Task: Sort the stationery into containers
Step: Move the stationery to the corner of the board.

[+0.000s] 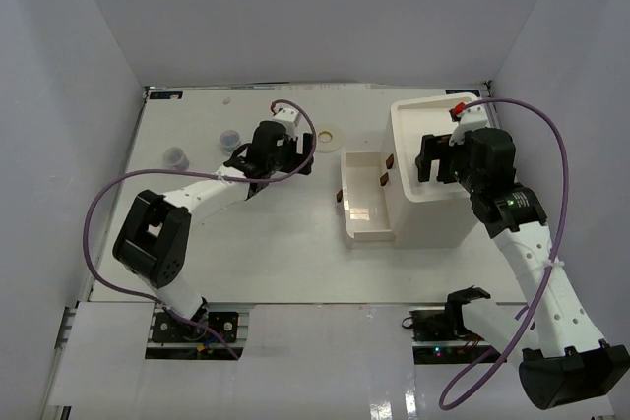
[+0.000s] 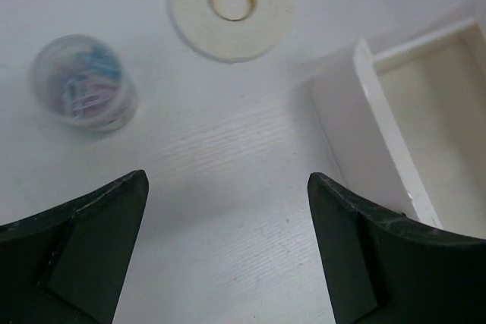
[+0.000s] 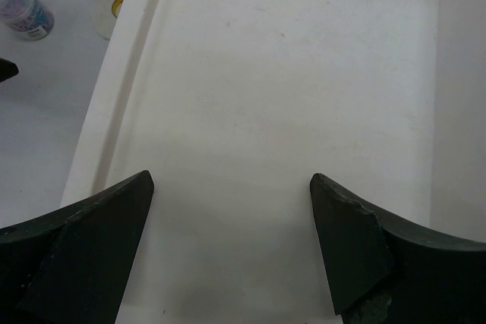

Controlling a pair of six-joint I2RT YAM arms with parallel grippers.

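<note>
Holding the right pincer [image 3: 231, 180] apart over the white organiser [image 1: 433, 221] tray top. Hovering the left pincer [image 2: 226, 180], also spread apart, above the surface [image 2: 228, 142] beside the pulled-out drawer [image 2: 425, 111]. Showing the tape ring [image 2: 266, 13] lying flat just beyond, 2 jars [image 1: 229, 137] standing further left.

Getting tight around left gripper [image 2: 226, 180]
Blocking ahead: jar [image 2: 82, 81], tape ring [image 2: 230, 7]; walling off right: open drawer [image 2: 370, 127]; leaving bare table [image 2: 213, 142] between.
</note>
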